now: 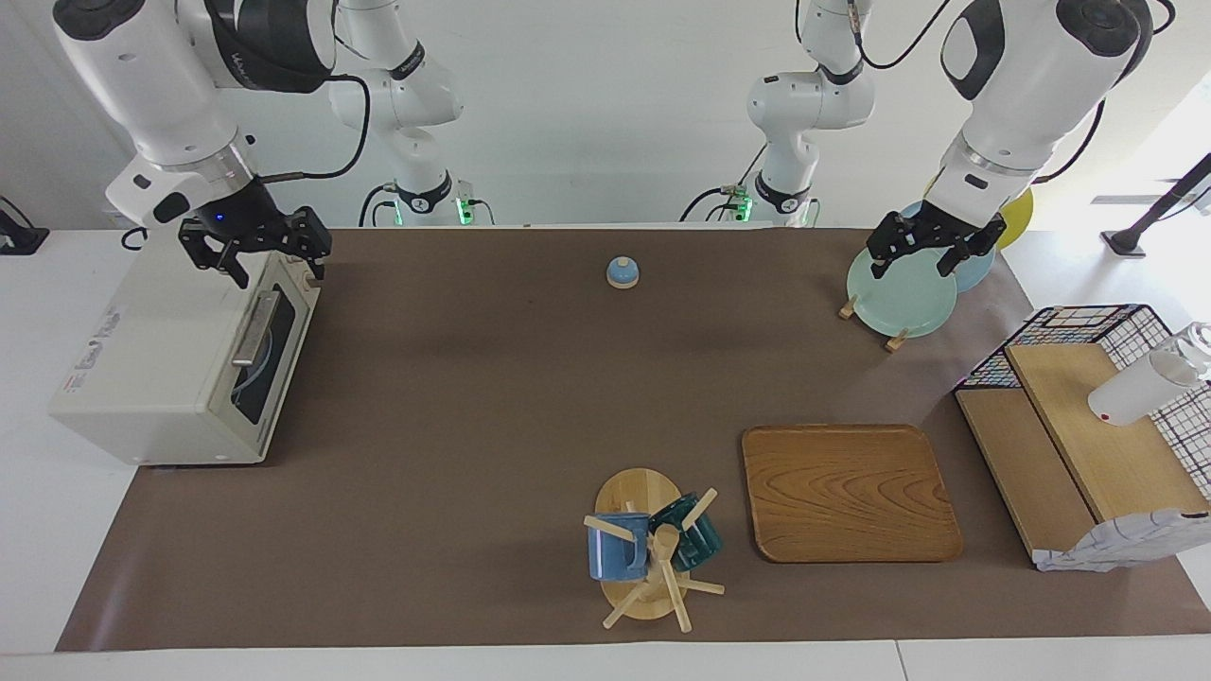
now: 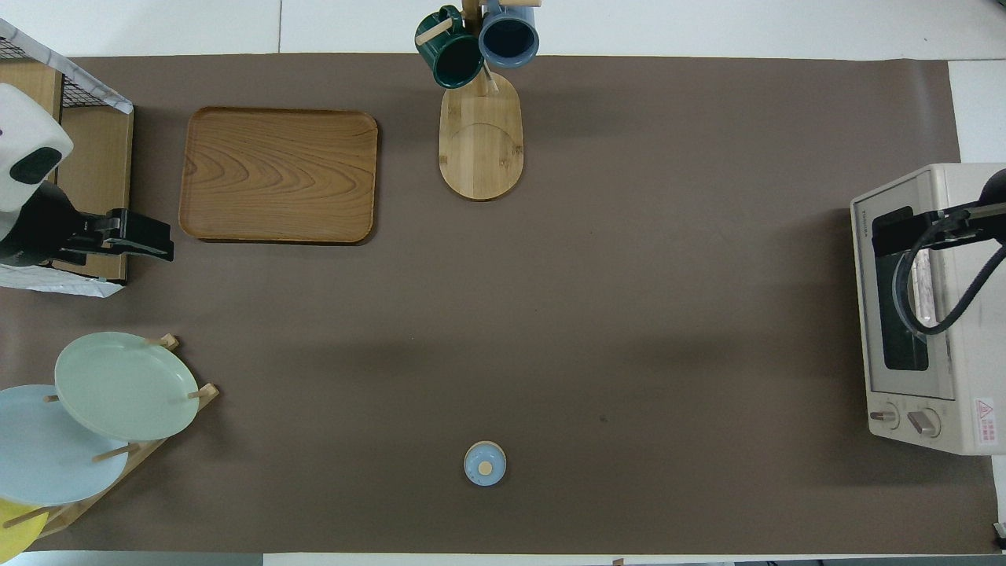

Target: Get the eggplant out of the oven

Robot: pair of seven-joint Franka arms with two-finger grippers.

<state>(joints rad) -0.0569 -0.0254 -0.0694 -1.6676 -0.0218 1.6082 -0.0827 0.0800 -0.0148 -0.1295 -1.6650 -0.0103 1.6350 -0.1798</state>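
Facing view: both grippers open, empty; right gripper (image 1: 255, 248) over oven (image 1: 180, 359), left gripper (image 1: 932, 241) near wooden shelf.

Facing and overhead cameras, both high, share the table (image 1: 492, 397).

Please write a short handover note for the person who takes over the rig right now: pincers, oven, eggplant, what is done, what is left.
Right pincer: open, empty, over the oven near its door's top edge.
Left pincer: open, empty, waiting near the wooden shelf.
Oven: at the right arm's end of the table, door shut.
Eggplant: not visible; through the glass I cannot tell what is inside.
Done: nothing yet.
Left: open the door, take the eggplant out.
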